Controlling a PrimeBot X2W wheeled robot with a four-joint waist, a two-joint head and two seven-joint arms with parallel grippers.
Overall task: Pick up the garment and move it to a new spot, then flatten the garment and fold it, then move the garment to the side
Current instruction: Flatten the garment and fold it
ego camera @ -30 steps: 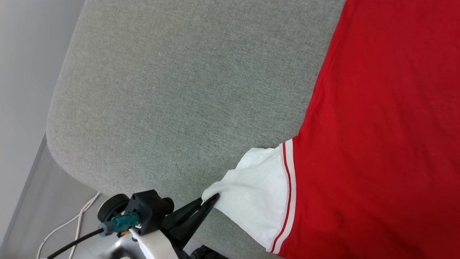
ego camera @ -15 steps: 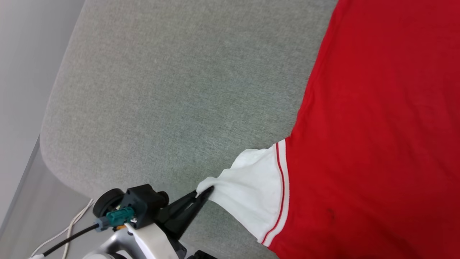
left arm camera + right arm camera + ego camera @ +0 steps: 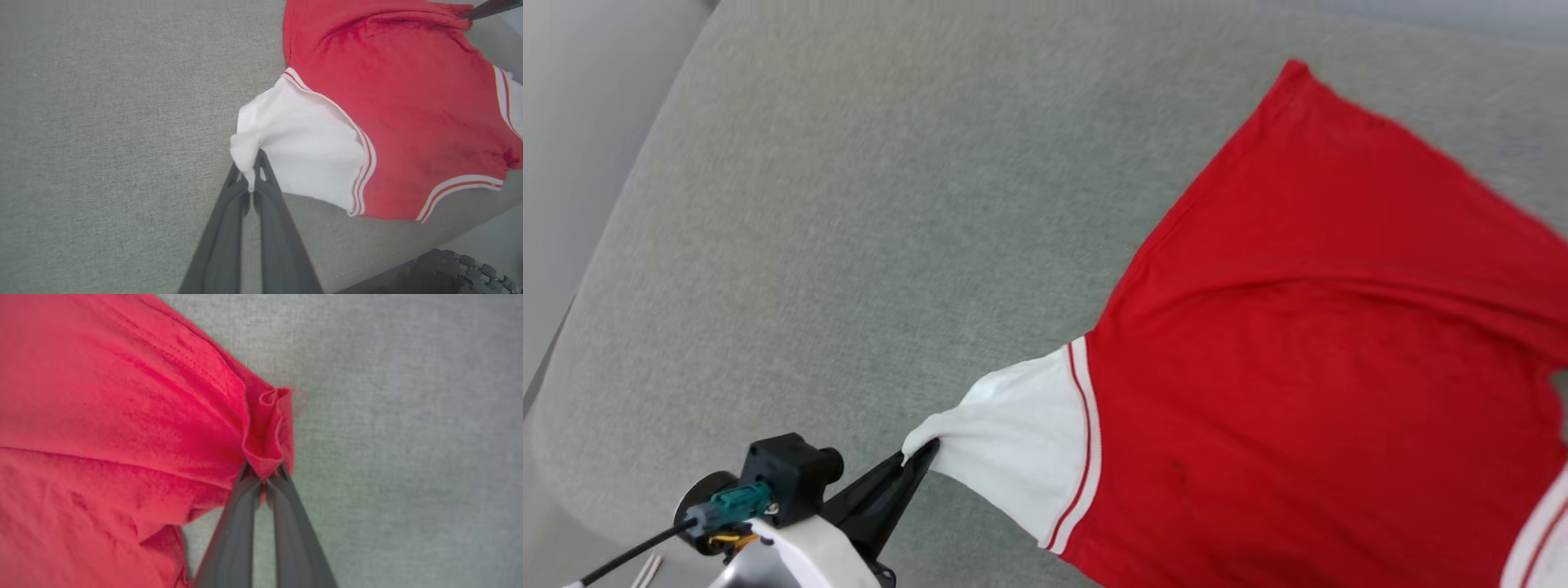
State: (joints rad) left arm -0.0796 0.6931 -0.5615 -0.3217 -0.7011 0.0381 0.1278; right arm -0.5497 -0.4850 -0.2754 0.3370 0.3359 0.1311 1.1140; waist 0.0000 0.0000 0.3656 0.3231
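Note:
The garment [image 3: 1323, 367], a red shirt with a white sleeve [image 3: 1021, 441] trimmed in red stripes, lies spread on the right of a grey cloth surface [image 3: 849, 245]. My left gripper [image 3: 923, 453] is at the lower left, shut on the tip of that white sleeve and pulling it taut. In the left wrist view the sleeve tip [image 3: 245, 151] bunches between the closed jaws of the left gripper [image 3: 251, 179]. My right gripper [image 3: 265, 477] is shut on a bunched red edge of the garment [image 3: 122, 416]. Any lettering is hidden.
The grey surface has a rounded edge at the lower left [image 3: 556, 425], with pale floor beyond it. A black cable [image 3: 621, 557] trails from my left wrist. A dark ribbed wheel [image 3: 449, 269] shows below the surface's near edge.
The head camera has shifted, so the garment's far corner and second sleeve trim now show. A raised crease has formed across the red cloth. The left gripper still holds the sleeve. The right gripper has shut.

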